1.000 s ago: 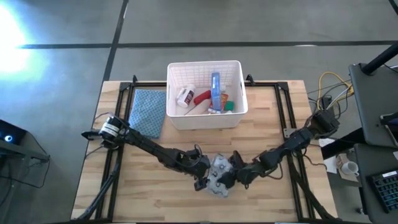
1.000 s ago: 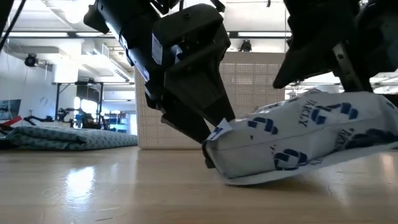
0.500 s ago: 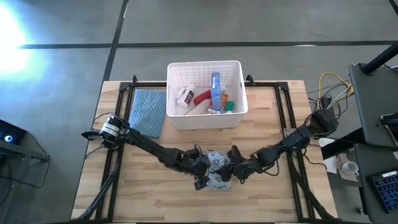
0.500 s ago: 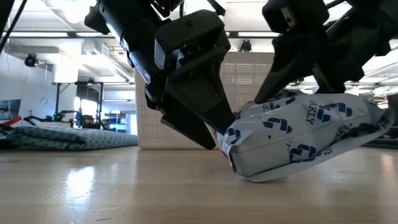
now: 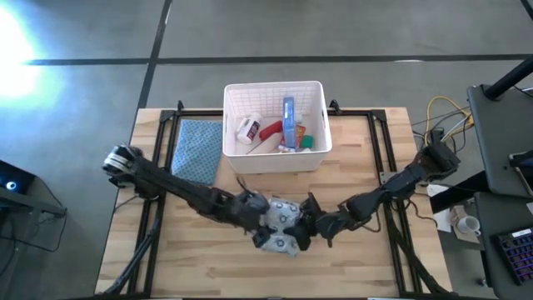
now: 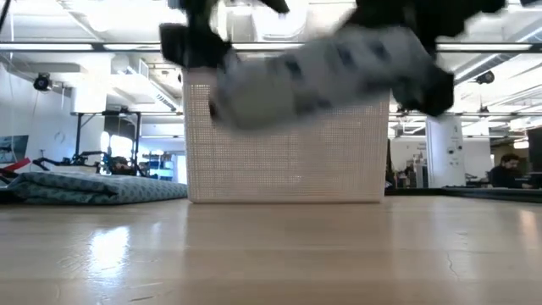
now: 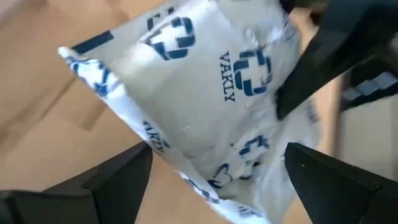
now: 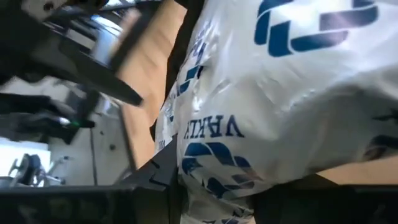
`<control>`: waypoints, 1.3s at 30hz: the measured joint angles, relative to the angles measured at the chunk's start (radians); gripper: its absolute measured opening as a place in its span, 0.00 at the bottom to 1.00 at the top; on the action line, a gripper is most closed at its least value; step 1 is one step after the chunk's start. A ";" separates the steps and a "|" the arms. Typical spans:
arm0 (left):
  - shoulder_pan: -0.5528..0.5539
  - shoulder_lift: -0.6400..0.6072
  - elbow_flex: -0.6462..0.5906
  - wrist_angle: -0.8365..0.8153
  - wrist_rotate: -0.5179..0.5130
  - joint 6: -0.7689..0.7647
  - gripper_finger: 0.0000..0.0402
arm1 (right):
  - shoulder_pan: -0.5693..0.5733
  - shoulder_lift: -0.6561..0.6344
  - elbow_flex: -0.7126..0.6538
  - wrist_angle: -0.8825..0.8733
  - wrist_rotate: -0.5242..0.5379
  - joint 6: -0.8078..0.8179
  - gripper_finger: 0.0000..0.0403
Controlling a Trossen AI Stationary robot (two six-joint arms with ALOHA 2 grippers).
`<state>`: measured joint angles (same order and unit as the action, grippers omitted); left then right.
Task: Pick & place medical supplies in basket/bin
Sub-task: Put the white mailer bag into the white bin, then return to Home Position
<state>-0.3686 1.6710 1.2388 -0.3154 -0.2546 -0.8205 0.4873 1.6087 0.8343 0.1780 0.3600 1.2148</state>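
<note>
The grey-white pouch with blue crosses (image 5: 281, 227) hangs in the air over the table's near middle, well clear of the wood in the low view (image 6: 322, 68). My right gripper (image 5: 301, 227) is shut on it from the right. My left gripper (image 5: 265, 232) is at its left end, open, one finger on each side of the pouch (image 7: 205, 93). The white slotted basket (image 5: 316, 92) stands at the far middle and holds a white bottle (image 5: 247, 127), a red tube (image 5: 271, 129) and a blue pack (image 5: 288, 117). My right gripper pinches the pouch's right-hand end (image 8: 211, 180) between its two fingers, coming at it from the table's right and slanting down. The pouch is lifted clear of the table and bulges out beyond the fingers. My left gripper's open fingers (image 7: 118, 180) flank the pouch's other end; I cannot tell whether they touch it.
A blue textured cloth (image 5: 198, 148) lies flat to the left of the basket. A black frame (image 5: 379, 150) runs along the table's sides. Bare wood (image 5: 208, 267) stretches along the near edge under both arms.
My right gripper has come down onto the pouch, taken hold of it and risen. The pouch, which lay on the table, is now lifted clear and has shifted slightly toward the table's left. My left gripper has risen alongside it, still open.
</note>
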 joint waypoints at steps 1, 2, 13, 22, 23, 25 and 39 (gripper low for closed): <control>-0.006 -0.035 0.000 -0.013 -0.003 -0.018 0.85 | -0.006 -0.018 0.010 -0.001 0.009 -0.031 0.29; -0.011 -0.071 0.000 -0.022 -0.014 -0.035 0.85 | -0.013 -0.034 0.021 -0.003 0.019 -0.063 0.29; -0.193 -0.490 0.003 0.001 -0.515 -0.051 0.85 | -0.170 -0.267 0.266 -0.256 0.376 -0.404 0.29; -0.288 -0.600 0.003 -0.008 -0.720 0.068 0.85 | -0.653 -0.118 0.599 -0.535 -0.025 -0.526 0.32; -0.287 -0.595 0.002 -0.010 -0.722 0.072 0.85 | -0.693 -0.082 0.636 -0.589 -0.045 -0.529 0.33; -0.287 -0.582 0.002 -0.010 -0.720 0.082 0.85 | -0.762 -0.004 0.712 -0.704 -0.061 -0.529 0.36; -0.285 -0.551 -0.001 -0.096 -0.764 0.101 0.85 | -0.775 0.306 1.219 -1.019 -0.143 -0.937 0.70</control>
<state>-0.6537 1.1205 1.2381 -0.4114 -1.0186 -0.7196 -0.2880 1.9148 2.0531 -0.8406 0.2167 0.2776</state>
